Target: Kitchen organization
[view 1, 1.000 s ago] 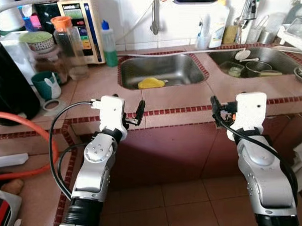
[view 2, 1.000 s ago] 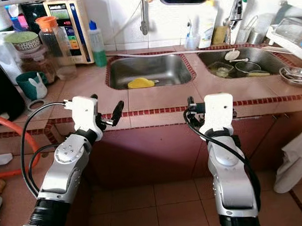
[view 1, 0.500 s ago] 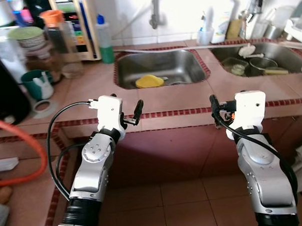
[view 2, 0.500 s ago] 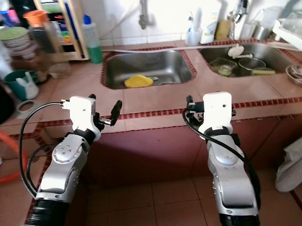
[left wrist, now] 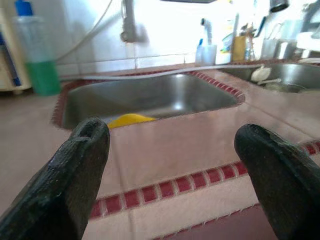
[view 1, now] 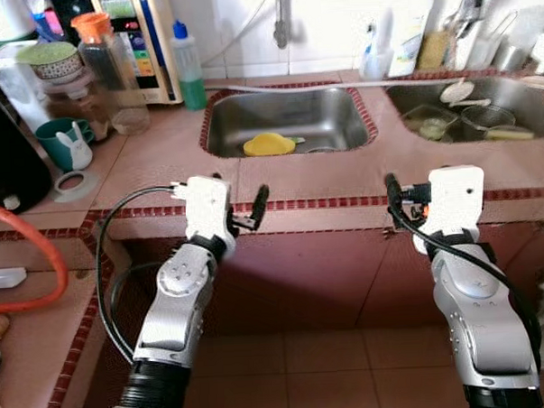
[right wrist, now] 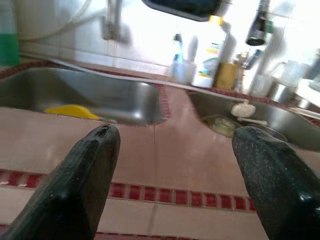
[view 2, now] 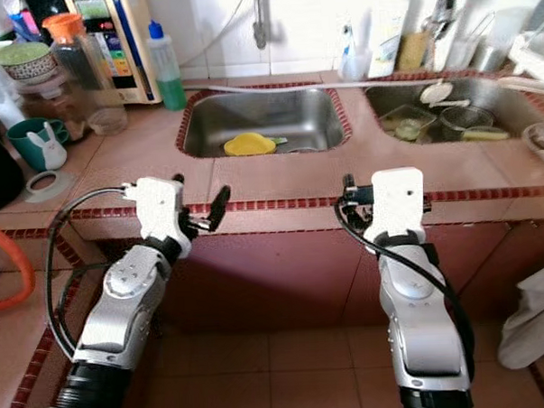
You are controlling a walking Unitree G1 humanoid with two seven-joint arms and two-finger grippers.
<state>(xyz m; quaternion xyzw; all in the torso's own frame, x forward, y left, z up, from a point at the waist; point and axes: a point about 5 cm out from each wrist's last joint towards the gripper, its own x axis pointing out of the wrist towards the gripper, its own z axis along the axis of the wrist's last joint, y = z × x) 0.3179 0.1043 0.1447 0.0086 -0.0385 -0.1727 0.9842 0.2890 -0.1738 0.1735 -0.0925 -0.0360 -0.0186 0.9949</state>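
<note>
Nothing is in hand yet — this reads as the approach step of the kitchen tidy-up, with both arms raised in front of the tiled counter (view 1: 307, 180) and neither touching anything. The left gripper (left wrist: 172, 175) has its two black fingers spread wide with nothing between them, and the right gripper (right wrist: 180, 182) is likewise wide and empty; both hover just short of the counter's red-tiled front edge. The likeliest thing to tidy first is the yellow object (view 1: 269, 144) lying on the floor of the left sink (view 1: 332, 120), well beyond both grippers, so the next move probably calls for closing in on the counter and reaching over the edge and down into the basin. The head views lay out the surroundings — jars, a teal cup (view 1: 60, 143) and a green-filled bottle (view 1: 189, 77) on the left, dishes in the right sink (view 1: 511, 103). The wrist views instead give the low sightline between the fingers, showing the yellow object peeking over the basin rim.
</note>
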